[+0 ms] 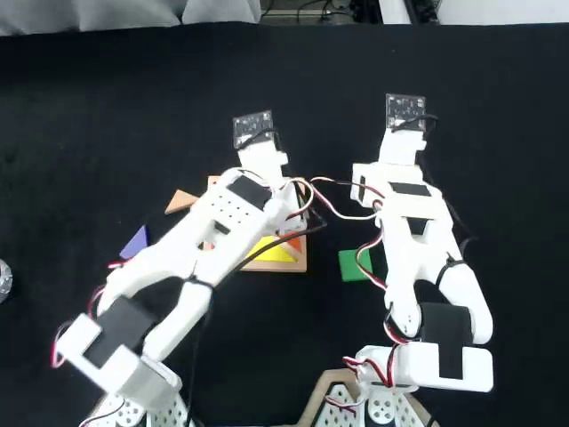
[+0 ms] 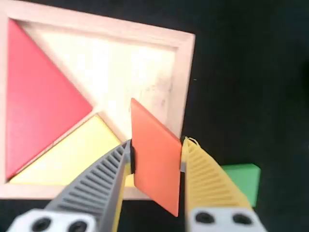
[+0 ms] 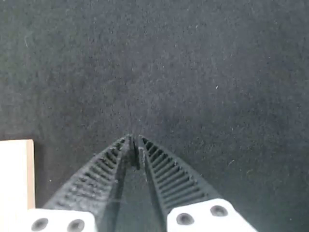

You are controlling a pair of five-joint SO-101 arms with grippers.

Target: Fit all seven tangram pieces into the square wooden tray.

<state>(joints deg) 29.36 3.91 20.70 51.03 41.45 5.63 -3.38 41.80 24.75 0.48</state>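
The square wooden tray holds a large red triangle and a large yellow triangle side by side. My left gripper is shut on an orange piece, held tilted on edge over the tray's bare part near its rim. A green piece lies on the cloth just outside the tray. In the high view my left arm covers most of the tray; the green piece lies between the arms. My right gripper is shut on nothing above black cloth, beside a tray corner.
An orange triangle and a purple piece lie on the black cloth left of the tray. A small silvery object sits at the left edge. My right arm stands right of the green piece.
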